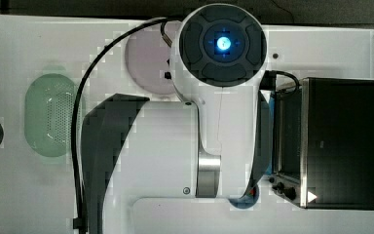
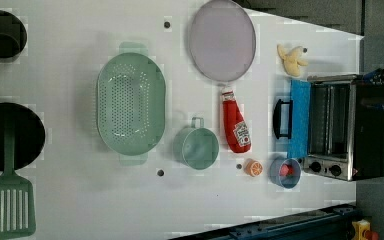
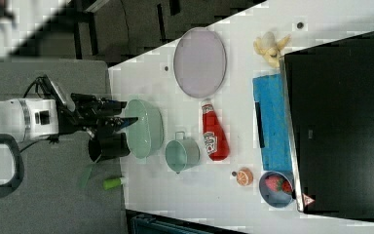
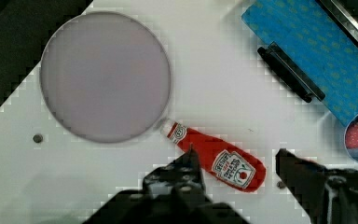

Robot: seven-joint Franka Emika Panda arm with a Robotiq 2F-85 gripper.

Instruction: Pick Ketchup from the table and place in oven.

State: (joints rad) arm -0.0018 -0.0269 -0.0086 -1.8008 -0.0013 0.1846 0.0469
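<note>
Ketchup (image 4: 216, 157) untouched below (part-open, empty) gripper (image 4: 237, 161).

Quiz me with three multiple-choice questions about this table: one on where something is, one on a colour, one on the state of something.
1. Where does the ketchup bottle lie?
A. Inside the toaster oven
B. On the table, between the mug and the oven door
C. In the colander

2. What colour is the oven door's inner face?
A. Blue
B. Yellow
C. Green

3. How is the gripper?
A. Shut on the bottle
B. Open, holding nothing
C. Shut on the plate

Answers: 1 B, the left view shows it flat on the table beside the green mug; 2 A, the lowered door is blue; 3 B, the wrist view shows its fingers apart, over the bottle.
</note>
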